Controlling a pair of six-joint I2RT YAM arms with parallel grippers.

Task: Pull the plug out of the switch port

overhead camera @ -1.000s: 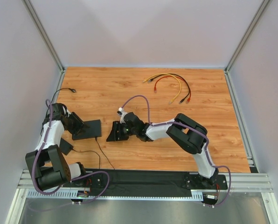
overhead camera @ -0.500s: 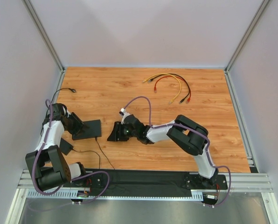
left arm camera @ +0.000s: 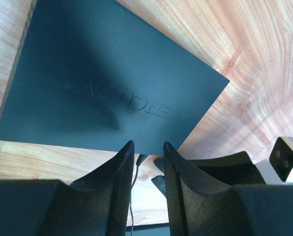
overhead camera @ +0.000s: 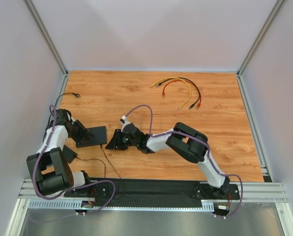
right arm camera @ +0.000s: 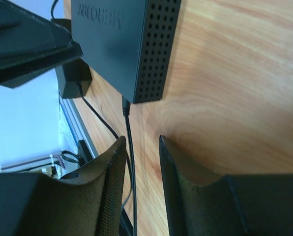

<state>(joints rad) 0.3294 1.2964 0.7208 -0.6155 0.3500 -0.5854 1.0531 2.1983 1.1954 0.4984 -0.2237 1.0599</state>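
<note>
Right gripper (right arm camera: pixel 141 142) jaws slightly apart astride cable (right arm camera: pixel 129 132), clamping nothing; should reach plug (right arm camera: pixel 126 104) at near-right corner of switch (right arm camera: pixel 112 44) before closing. Left gripper (left arm camera: pixel 147 147) unclenched, empty.

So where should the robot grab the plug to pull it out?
Probably on the short black plug itself, right where it sticks out of the switch, not the thin cable. Come from the cable's side, jaws either side of it, because it points straight out.
</note>
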